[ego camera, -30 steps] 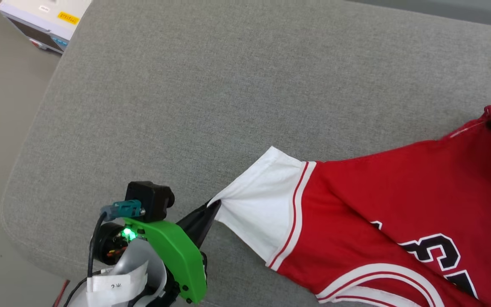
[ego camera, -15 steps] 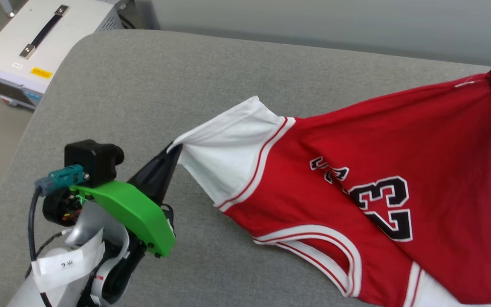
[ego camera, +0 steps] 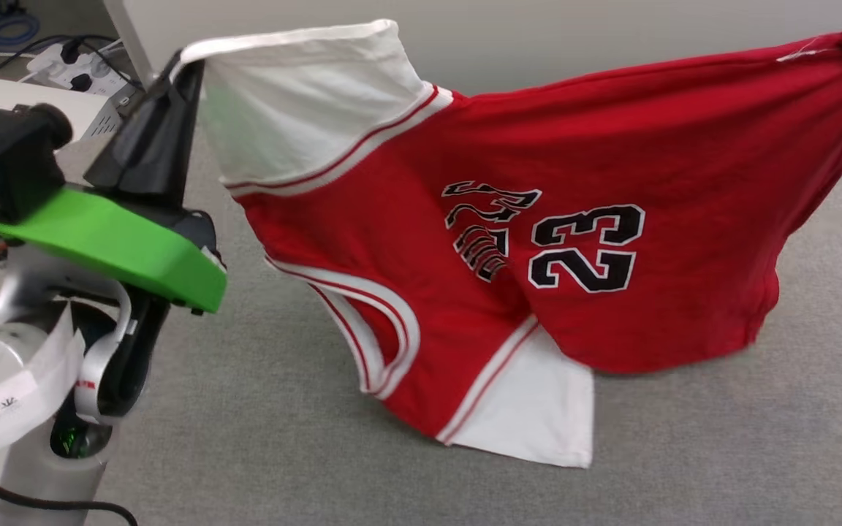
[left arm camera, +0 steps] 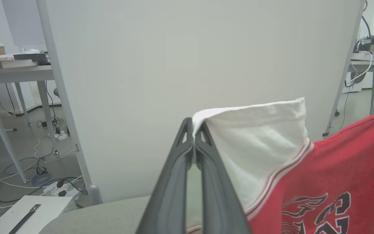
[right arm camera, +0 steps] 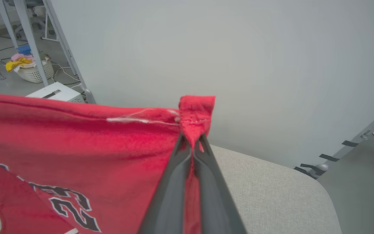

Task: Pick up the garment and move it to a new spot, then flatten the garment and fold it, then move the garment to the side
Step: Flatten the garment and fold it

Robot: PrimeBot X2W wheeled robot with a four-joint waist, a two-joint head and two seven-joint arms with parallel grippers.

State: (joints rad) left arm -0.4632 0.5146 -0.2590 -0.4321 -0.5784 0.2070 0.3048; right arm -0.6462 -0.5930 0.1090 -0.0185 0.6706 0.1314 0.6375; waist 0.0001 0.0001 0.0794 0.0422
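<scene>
Over the grey cushion (ego camera: 245, 453) we hold both arms raised and wide apart. The left gripper (left arm camera: 193, 131) pinches the shirt's (ego camera: 611, 146) white sleeve and the right gripper (right arm camera: 192, 139) is clamped on its red corner. The shirt's lower sleeve touches the cushion.
</scene>
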